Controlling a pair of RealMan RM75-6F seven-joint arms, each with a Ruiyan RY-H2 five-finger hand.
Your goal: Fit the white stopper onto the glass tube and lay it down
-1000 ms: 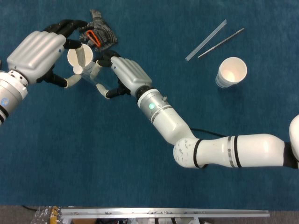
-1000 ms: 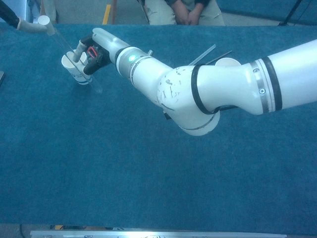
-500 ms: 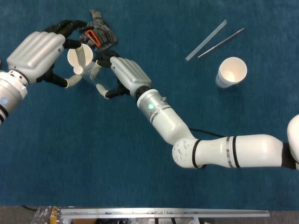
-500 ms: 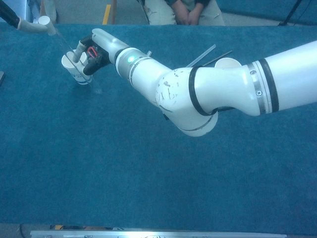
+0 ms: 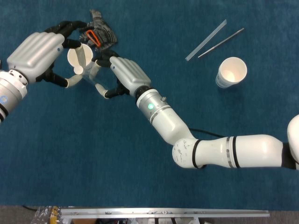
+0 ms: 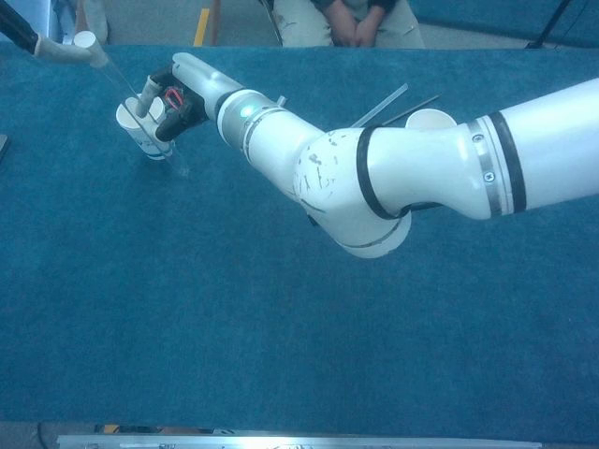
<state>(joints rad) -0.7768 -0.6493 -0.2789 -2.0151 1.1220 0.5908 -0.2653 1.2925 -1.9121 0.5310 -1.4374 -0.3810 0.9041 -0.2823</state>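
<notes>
The glass tube (image 6: 140, 112) slants from upper left down toward the table, and the white stopper (image 6: 84, 39) sits at its top end. From above, the stopper (image 5: 78, 70) shows as a small white disc by a paper cup. My left hand (image 5: 35, 53) pinches the stopper end; only its fingertip (image 6: 54, 49) shows in the chest view. My right hand (image 5: 126, 74) reaches in from the right. Its fingers (image 6: 148, 94) close around the middle of the tube, in front of the cup.
A paper cup (image 5: 80, 55) stands right behind the tube, between both hands. A dark cloth with a red piece (image 5: 98, 32) lies beyond it. At the far right are another paper cup (image 5: 231, 71), a clear tube (image 5: 205, 40) and a thin rod (image 5: 221, 42).
</notes>
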